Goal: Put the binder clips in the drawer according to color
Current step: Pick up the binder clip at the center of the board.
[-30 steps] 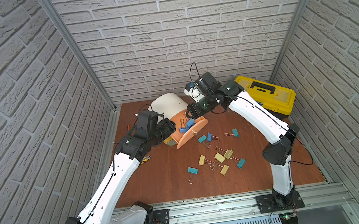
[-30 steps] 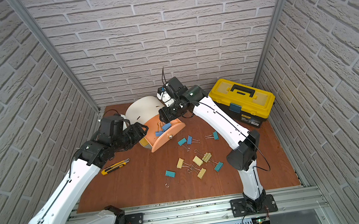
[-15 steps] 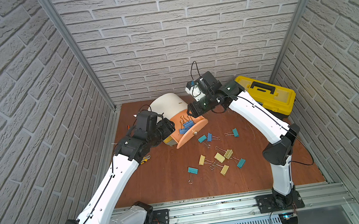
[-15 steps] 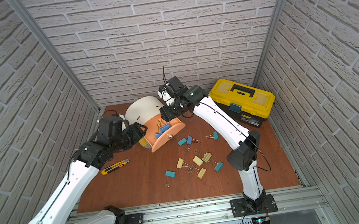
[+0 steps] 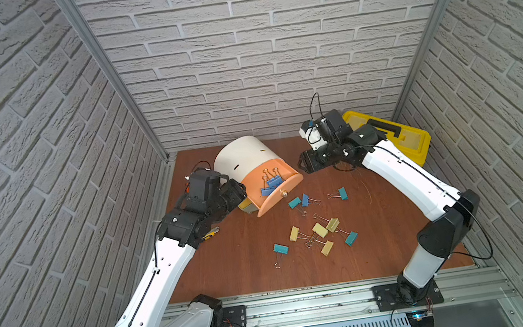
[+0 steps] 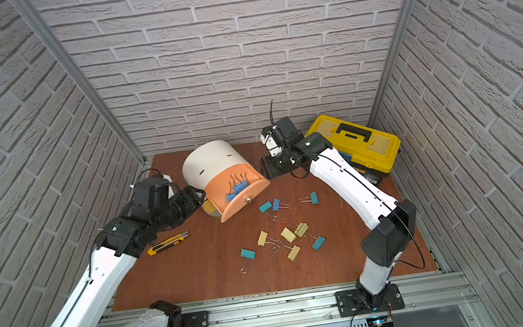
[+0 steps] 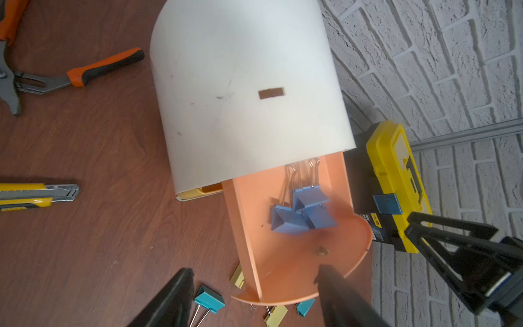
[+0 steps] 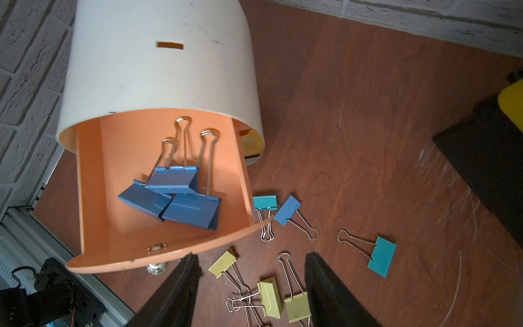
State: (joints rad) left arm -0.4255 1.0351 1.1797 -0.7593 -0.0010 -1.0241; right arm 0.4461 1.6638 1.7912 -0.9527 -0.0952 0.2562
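R gripper (image 5: 303, 165) backed off peach drawer (image 5: 291, 186); 3 blue clips (image 5: 270, 184) inside.

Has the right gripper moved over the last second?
Yes. The right gripper has drawn back from above the open peach drawer toward the yellow toolbox, and now hangs just off the drawer's side, jaws open.

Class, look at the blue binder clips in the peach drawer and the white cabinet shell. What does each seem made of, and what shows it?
Blue binder clips: likely painted sheet metal, matte, sharply folded; their handles look like shiny bare steel wire. Cabinet shell: thin, smooth, curved white sheet, probably plastic, scuffed with dark marks.
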